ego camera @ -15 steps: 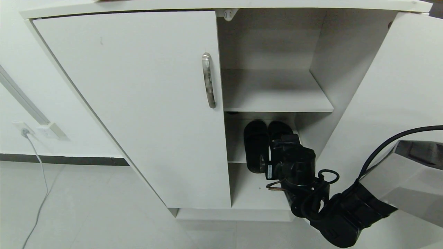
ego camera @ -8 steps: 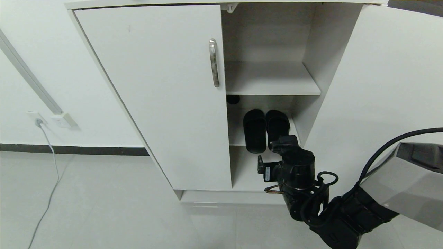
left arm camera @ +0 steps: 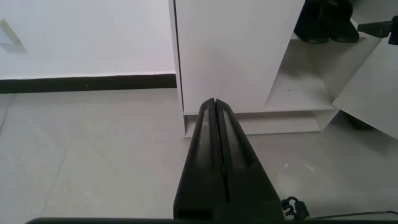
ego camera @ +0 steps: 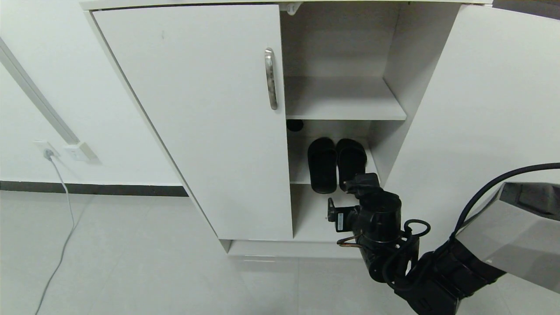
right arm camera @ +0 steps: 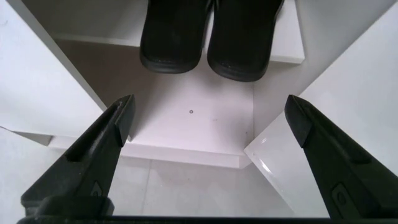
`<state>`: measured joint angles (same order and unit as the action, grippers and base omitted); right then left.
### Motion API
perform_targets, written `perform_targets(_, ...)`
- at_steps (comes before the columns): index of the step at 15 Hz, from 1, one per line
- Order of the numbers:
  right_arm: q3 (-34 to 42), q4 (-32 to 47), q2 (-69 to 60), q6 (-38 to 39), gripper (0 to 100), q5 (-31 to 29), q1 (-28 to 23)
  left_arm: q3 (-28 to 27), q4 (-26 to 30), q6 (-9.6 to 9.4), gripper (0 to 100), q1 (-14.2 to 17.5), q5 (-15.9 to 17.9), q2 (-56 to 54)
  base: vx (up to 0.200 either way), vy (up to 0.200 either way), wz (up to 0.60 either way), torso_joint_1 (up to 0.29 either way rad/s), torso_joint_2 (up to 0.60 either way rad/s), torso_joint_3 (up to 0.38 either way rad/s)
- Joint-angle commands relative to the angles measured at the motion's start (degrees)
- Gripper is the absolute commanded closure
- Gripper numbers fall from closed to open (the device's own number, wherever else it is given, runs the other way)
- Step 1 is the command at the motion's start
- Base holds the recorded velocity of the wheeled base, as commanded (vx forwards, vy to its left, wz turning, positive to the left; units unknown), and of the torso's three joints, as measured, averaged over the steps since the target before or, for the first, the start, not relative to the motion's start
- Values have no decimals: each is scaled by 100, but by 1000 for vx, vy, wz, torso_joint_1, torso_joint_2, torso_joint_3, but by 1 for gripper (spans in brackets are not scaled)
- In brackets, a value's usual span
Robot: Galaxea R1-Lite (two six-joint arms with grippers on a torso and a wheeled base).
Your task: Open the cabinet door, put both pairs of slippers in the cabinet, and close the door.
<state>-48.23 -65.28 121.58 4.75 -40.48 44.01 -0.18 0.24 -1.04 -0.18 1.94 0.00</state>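
Observation:
A pair of black slippers [ego camera: 336,162] lies side by side on the middle shelf of the white cabinet [ego camera: 345,114], behind its open right door [ego camera: 481,109]. The left door [ego camera: 197,109] with its metal handle [ego camera: 271,78] is closed. My right gripper [ego camera: 361,183] hovers just in front of and below the slippers' heels. In the right wrist view it [right arm camera: 208,112] is open and holds nothing, with the slippers [right arm camera: 208,31] just beyond its fingertips. My left gripper [left arm camera: 214,107] is shut, low over the floor, facing the cabinet's base; the slippers [left arm camera: 326,22] lie far off.
The top shelf [ego camera: 341,98] and bottom shelf [ego camera: 315,218] are bare. A wall socket [ego camera: 48,154] with a hanging cable [ego camera: 65,218] is at the left. Grey floor tiles [ego camera: 131,271] stretch out before the cabinet.
The head camera has pulled back from the cabinet. My right gripper, close over the slippers a second ago, now sits apart from them, in front of the shelf edge.

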Motion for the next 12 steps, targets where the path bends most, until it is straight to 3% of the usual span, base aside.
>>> perform_targets(1,15,-2,-2,-1,0,-3,3,1,2,-2,100,1,0,9,0,0,0,0,0,0)
perform_targets(6,15,-2,-2,-1,0,-12,3,1,2,-2,100,1,0,0,0,0,0,0,0,17)
perform_targets(12,15,-46,24,-1,0,-118,3,1,11,-11,100,1,0,9,0,0,0,0,2,184)
